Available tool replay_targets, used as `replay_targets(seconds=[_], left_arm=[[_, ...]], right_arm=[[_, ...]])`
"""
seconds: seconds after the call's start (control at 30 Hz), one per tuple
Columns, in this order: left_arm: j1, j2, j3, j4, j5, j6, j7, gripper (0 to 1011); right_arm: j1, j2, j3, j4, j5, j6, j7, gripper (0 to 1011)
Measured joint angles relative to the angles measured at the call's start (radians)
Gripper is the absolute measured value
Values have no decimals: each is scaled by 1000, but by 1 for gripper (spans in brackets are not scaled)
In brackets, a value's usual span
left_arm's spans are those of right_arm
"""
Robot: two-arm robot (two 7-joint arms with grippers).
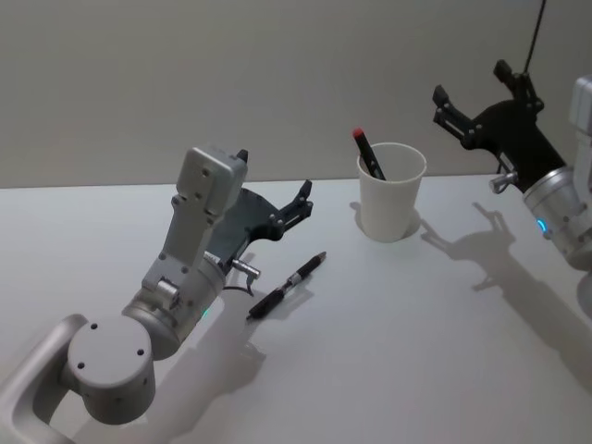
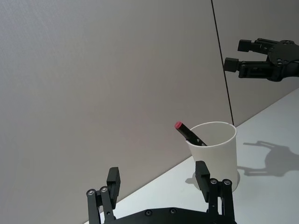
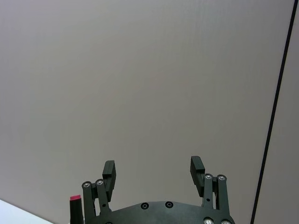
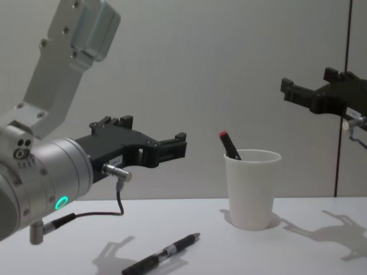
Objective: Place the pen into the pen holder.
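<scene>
a plain white tapered paper cup (image 1: 392, 191), the pen holder, is seen standing upright on the white table (image 1: 444, 361), a little right of centre in the upper half of the head view. inside it a black pen with a red end (image 1: 366, 151) is leaned against the rim, with the red end sticking out toward the upper left. a second black pen with a silver tip (image 1: 287, 285) is laid flat on the table at lower centre, on a diagonal, well apart from the pen holder and touched by nothing. the left gripper (image 2: 158, 176) is held in the air at centre left of the head view, near this lying pen; its fingers are spread wide and nothing is gripped between them. the right gripper (image 1: 472, 81) is raised at the upper right, higher than the rim of the pen holder, also widely opened and empty.
</scene>
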Motion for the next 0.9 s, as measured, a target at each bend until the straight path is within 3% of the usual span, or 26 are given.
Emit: replay_targets(seconds=[0.4,0.9], left_arm=[[0,0,0,0,0,0,0,1001],[0,0,0,0,0,0,0,1001]], right_arm=[[-78,22,1,-96,15,64,-34,1001],[-227,64,4,-279,41,185,-97,1001]])
